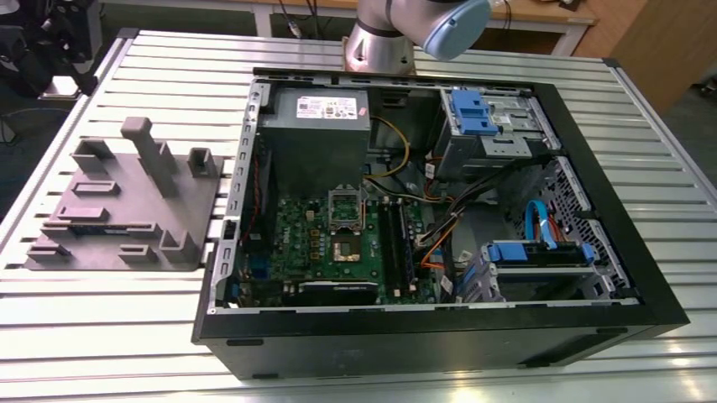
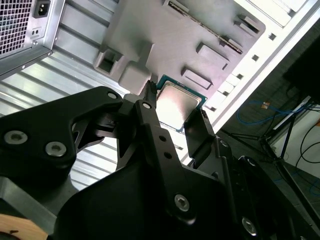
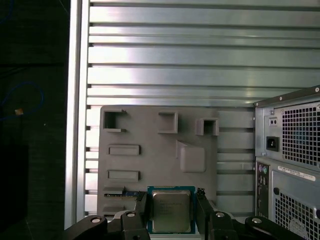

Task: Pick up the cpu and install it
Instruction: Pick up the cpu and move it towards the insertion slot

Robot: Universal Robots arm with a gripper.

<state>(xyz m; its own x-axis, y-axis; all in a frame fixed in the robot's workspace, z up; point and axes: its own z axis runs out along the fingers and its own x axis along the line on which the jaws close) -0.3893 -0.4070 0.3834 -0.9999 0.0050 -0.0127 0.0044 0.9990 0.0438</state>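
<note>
The cpu (image 3: 171, 210) (image 2: 179, 104), a flat square chip with a shiny metal top and a thin green rim, sits between the two black fingers of my gripper (image 3: 171, 200) (image 2: 175, 107) in both wrist views. The fingers press on its two opposite edges, holding it well above the grey fixture tray (image 3: 150, 165) (image 2: 165, 45) on the slatted table. In the exterior view, the motherboard's open socket (image 1: 345, 245) lies in the middle of the open computer case (image 1: 448, 327), with its hinged metal frame (image 1: 345, 206) raised. The arm (image 1: 387, 38) stands at the far edge.
The grey fixture tray (image 1: 123, 210) lies at the exterior view's left of the case. Inside the case are a grey power-supply box (image 1: 319, 113), black memory sticks (image 1: 392, 239), cables (image 1: 448, 227) and blue drive bays (image 1: 482, 113). The case's rear panel (image 3: 295, 165) stands well away from the gripper.
</note>
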